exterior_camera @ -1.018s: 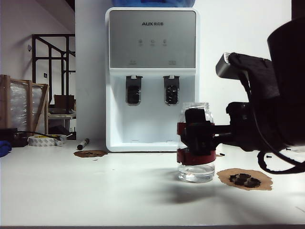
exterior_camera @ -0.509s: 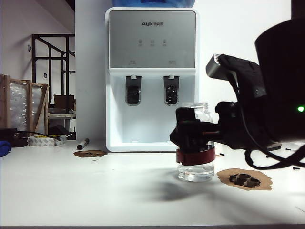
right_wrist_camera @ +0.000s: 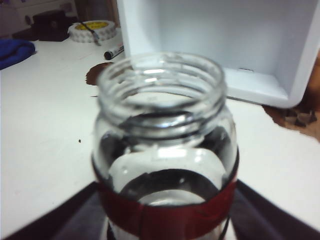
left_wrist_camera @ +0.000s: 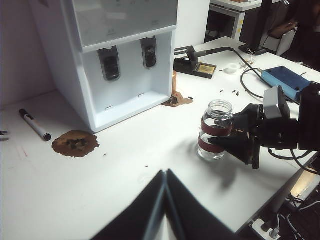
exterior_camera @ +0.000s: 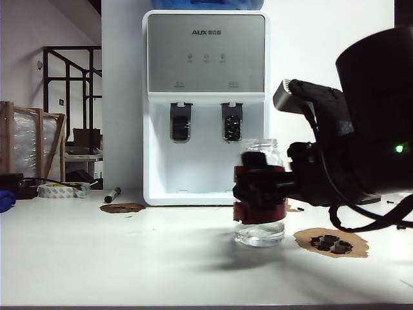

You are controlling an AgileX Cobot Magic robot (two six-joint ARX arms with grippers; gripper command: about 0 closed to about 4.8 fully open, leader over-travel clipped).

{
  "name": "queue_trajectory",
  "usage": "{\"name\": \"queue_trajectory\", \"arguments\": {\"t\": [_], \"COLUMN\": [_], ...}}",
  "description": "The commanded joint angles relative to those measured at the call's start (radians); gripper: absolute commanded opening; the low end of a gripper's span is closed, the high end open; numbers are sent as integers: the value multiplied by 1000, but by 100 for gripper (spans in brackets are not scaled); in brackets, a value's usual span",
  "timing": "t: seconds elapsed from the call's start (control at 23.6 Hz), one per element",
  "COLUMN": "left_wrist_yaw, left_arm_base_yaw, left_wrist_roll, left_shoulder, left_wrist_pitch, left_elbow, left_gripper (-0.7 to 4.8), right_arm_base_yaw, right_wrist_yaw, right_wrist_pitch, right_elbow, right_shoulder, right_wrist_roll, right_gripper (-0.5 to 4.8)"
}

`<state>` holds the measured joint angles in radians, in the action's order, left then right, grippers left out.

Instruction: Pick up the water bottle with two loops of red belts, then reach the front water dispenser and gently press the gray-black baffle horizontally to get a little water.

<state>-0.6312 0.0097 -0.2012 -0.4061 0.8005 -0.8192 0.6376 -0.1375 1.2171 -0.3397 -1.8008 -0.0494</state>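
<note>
exterior: water bottle (exterior_camera: pixel 259 194), two red bands, little water at bottom, standing on table before water dispenser (exterior_camera: pixel 205 106) with two dark levers; right gripper (exterior_camera: pixel 258 187) clamps its banded middle | left wrist: left gripper (left_wrist_camera: pixel 165 210) fingers together, empty, well apart | right wrist: bottle fills view between fingers

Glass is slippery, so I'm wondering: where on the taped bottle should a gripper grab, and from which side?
Grip the water bottle round its body at the red bands, level from the side away from the dispenser. It stands upright and its mouth must stay open. The right gripper straddles it there; the left gripper waits apart.
</note>
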Motion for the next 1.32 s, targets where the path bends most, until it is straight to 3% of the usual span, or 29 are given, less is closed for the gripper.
{"name": "queue_trajectory", "arguments": {"t": [0.04, 0.08, 0.17, 0.3, 0.38, 0.51, 1.06, 1.32], "left_wrist_yaw": [-1, -1, -1, -1, -1, -1, -1, -1], "left_arm_base_yaw": [0, 0, 0, 0, 0, 0, 0, 0], "left_wrist_roll": [-1, -1, -1, -1, -1, -1, -1, -1], "left_shoulder": [-3, -3, -3, -3, -3, -3, -3, -3], "left_wrist_pitch": [-8, -8, -8, -8, -8, -8, -8, -8], "left_elbow": [-4, -4, -4, -4, -4, -4, -4, -4], "left_gripper": [-1, -1, -1, -1, -1, -1, -1, -1], "right_arm_base_yaw": [-2, -2, -2, -2, -1, -1, 0, 0], "right_wrist_yaw": [3, 3, 3, 6, 6, 11, -1, -51], "right_wrist_pitch": [0, 0, 0, 2, 47, 97, 132, -121], "right_elbow": [-1, -1, -1, -1, -1, -1, -44, -220], "right_shoulder": [1, 1, 1, 2, 2, 5, 130, 146], "right_wrist_roll": [-6, -6, -6, -6, -6, -4, -3, 2], "right_gripper": [244, 214, 214, 135, 112, -8, -4, -4]}}
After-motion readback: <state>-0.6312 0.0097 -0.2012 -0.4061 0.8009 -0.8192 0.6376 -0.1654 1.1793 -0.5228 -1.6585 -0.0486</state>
